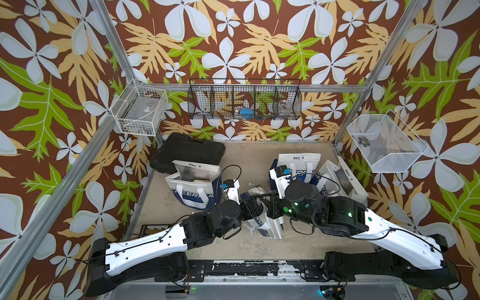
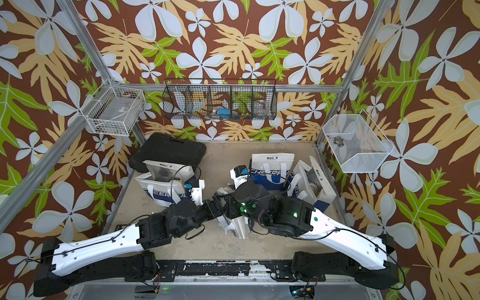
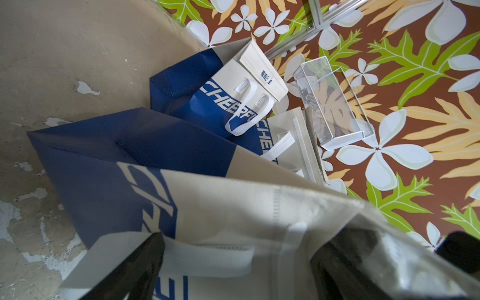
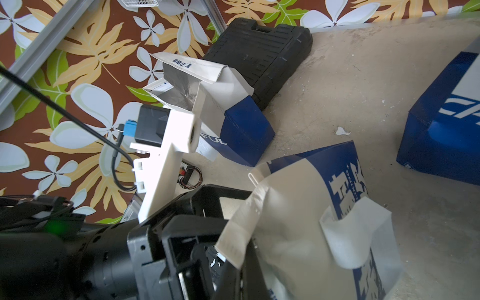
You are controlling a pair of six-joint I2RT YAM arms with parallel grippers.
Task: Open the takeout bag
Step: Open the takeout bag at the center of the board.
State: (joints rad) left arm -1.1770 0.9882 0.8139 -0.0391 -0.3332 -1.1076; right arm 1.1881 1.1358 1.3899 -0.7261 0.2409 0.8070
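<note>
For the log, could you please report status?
Left end effector open, straddling blue-and-white fabric takeout bag. Right end effector shut beside it. No obstruction seen.

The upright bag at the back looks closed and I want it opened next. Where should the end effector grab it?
Probably best to pinch the free lower edge of the white top flap on the closed bag, coming from the robot's side, slightly above. The flap folds down over the face turned toward the robot, so only there is its edge exposed.
</note>
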